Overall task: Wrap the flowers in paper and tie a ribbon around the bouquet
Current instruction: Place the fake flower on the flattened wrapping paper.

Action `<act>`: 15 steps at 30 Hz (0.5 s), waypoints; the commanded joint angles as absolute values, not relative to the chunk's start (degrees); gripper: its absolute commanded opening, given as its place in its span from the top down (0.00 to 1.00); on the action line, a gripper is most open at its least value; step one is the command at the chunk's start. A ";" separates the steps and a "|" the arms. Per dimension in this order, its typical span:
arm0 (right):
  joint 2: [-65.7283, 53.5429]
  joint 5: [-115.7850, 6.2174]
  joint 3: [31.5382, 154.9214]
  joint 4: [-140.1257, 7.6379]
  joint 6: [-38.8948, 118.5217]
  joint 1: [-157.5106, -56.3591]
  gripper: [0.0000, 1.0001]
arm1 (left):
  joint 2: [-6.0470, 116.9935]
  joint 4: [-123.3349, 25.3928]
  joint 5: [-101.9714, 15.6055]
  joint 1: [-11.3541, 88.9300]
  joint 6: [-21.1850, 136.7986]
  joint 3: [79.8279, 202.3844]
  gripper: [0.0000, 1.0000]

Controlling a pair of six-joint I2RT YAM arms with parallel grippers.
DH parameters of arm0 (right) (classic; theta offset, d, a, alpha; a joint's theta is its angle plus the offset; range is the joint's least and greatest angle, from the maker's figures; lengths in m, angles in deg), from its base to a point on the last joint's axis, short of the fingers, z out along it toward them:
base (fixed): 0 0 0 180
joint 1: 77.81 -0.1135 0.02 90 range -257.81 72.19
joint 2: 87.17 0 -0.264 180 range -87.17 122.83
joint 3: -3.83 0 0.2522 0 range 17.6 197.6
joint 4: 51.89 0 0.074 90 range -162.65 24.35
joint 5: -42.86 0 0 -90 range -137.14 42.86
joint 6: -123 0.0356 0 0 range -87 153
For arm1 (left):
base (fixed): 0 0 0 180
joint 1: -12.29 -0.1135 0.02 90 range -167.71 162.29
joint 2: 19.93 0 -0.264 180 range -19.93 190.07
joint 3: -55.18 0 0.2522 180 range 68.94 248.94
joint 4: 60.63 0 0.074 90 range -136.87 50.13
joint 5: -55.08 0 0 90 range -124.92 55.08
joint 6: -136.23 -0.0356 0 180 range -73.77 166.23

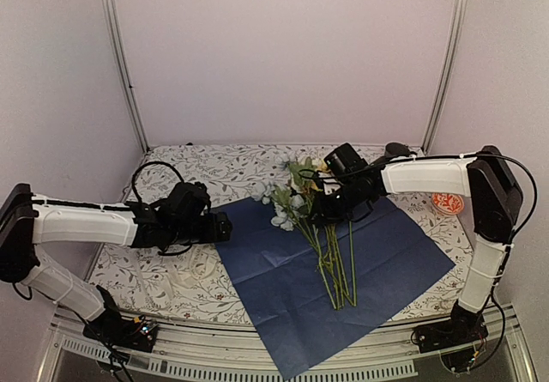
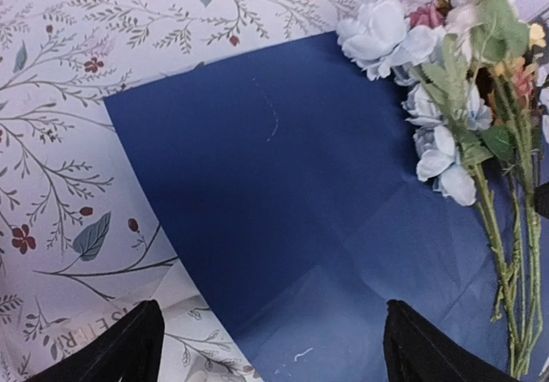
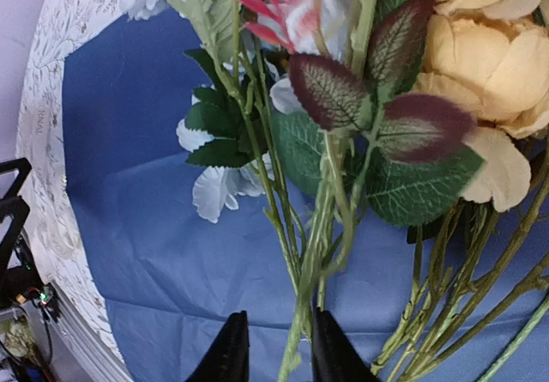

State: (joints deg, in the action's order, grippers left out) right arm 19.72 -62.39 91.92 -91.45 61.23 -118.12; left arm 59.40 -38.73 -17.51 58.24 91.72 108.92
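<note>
Left gripper (image 2: 270,348) spread astride paper (image 2: 283,184) edge — flowers (image 2: 463,124) off right.

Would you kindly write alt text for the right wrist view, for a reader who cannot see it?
Two dark fingers of the right gripper flank a green stem of the flowers, which lie across the paper, its dark blue face up. Peach, pink and white blooms fill the top; the patterned tablecloth shows at left.

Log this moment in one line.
stage: flowers on paper, unwrapped | left pincer: open at paper corner | right pincer: straddling stems, grip unclear
</note>
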 commanded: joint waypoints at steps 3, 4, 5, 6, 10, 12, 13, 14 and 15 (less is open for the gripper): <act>17.61 -60.27 94.94 -91.61 60.99 -117.67 0.63 | 64.82 -42.27 -23.85 55.15 93.07 106.81 0.10; 16.22 -60.28 94.87 -91.92 60.96 -117.70 0.61 | 65.60 -42.77 -24.47 54.70 93.19 106.67 0.10; 14.63 -60.21 94.62 -92.14 60.82 -117.63 0.60 | 66.20 -43.22 -25.05 54.35 93.09 106.65 0.10; 12.74 -59.89 93.89 -92.40 60.72 -117.46 0.59 | 66.87 -43.63 -25.47 53.89 93.02 106.64 0.10; 4.65 -57.39 87.73 -92.69 60.76 -114.17 0.57 | 68.78 -45.41 -26.50 52.21 92.17 106.48 0.10; 1.86 -56.31 82.12 -93.22 60.56 -110.33 0.57 | 69.38 -46.34 -27.17 51.07 91.87 106.22 0.11; 0.93 -55.84 79.94 -93.65 60.52 -108.65 0.57 | 69.56 -46.82 -27.70 50.48 91.66 106.04 0.11; 0.10 -55.10 77.87 -94.35 60.27 -107.23 0.58 | 69.69 -47.36 -28.25 49.82 91.45 105.91 0.11; -0.44 -54.34 76.15 -94.80 59.97 -105.96 0.58 | 69.69 -48.05 -28.65 49.27 91.10 105.67 0.11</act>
State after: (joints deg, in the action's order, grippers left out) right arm 0.79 -58.80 83.29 -91.65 60.86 -111.26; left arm 69.01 -44.39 -26.12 51.73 92.33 106.78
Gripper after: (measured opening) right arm 0.426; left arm 0.894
